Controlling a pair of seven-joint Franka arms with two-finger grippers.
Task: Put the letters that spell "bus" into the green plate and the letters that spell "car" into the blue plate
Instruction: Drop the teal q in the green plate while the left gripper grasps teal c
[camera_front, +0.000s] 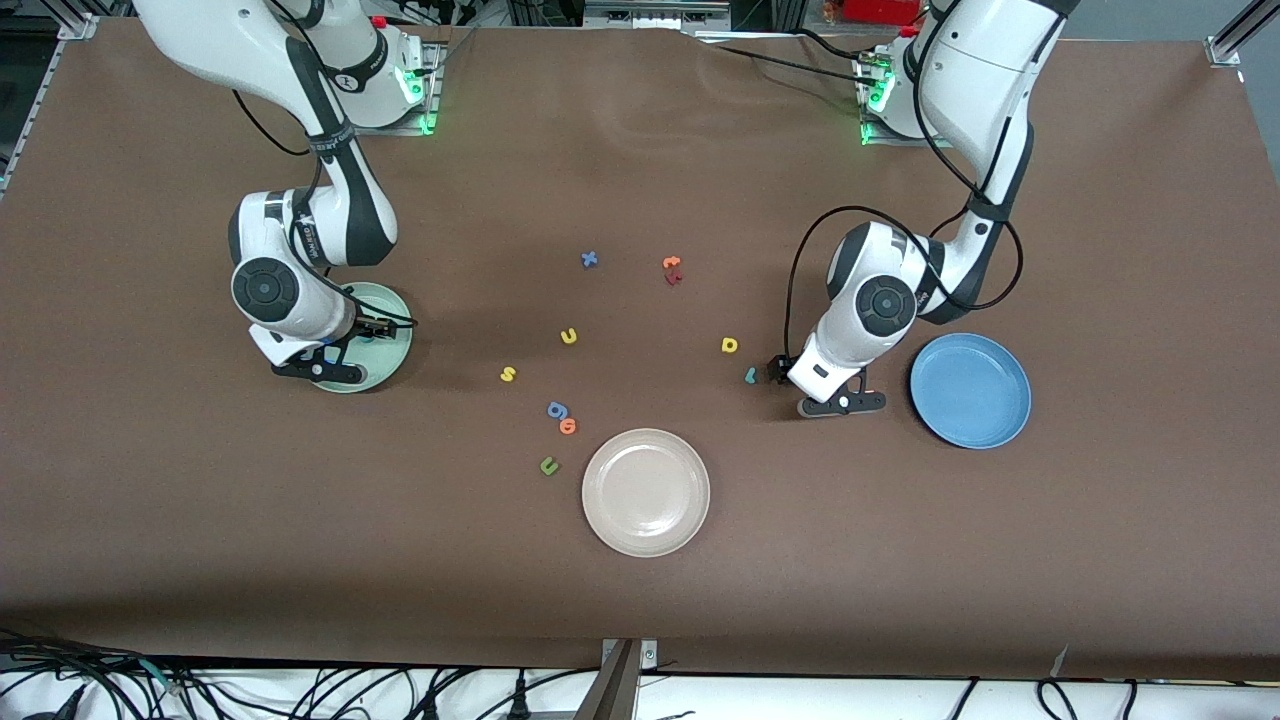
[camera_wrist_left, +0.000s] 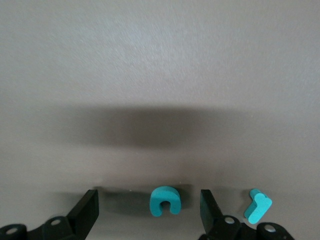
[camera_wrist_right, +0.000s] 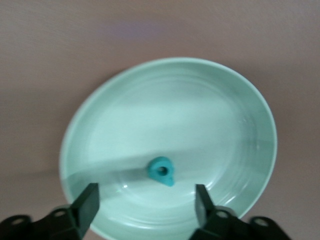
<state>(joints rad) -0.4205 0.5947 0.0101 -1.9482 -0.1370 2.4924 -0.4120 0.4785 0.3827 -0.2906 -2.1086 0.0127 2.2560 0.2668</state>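
My left gripper (camera_wrist_left: 149, 212) is open and low over the table, with the teal c (camera_wrist_left: 165, 201) lying free between its fingers. The teal r (camera_wrist_left: 258, 206) lies just outside one finger. In the front view this gripper (camera_front: 806, 388) sits beside the blue plate (camera_front: 970, 391), with the r (camera_front: 749, 376) and the yellow a (camera_front: 730, 345) close by. My right gripper (camera_wrist_right: 145, 206) hangs open over the green plate (camera_wrist_right: 215, 115), where the teal b (camera_wrist_right: 162, 171) lies loose. The yellow u (camera_front: 568, 336) and yellow s (camera_front: 508, 375) rest mid-table.
A beige-white plate (camera_front: 646, 492) stands near the front camera. A blue g (camera_front: 556, 409), orange o (camera_front: 568, 426) and green u (camera_front: 548, 465) lie beside it. A blue x (camera_front: 590, 260), orange t (camera_front: 672, 263) and a red letter (camera_front: 673, 278) sit nearer the bases.
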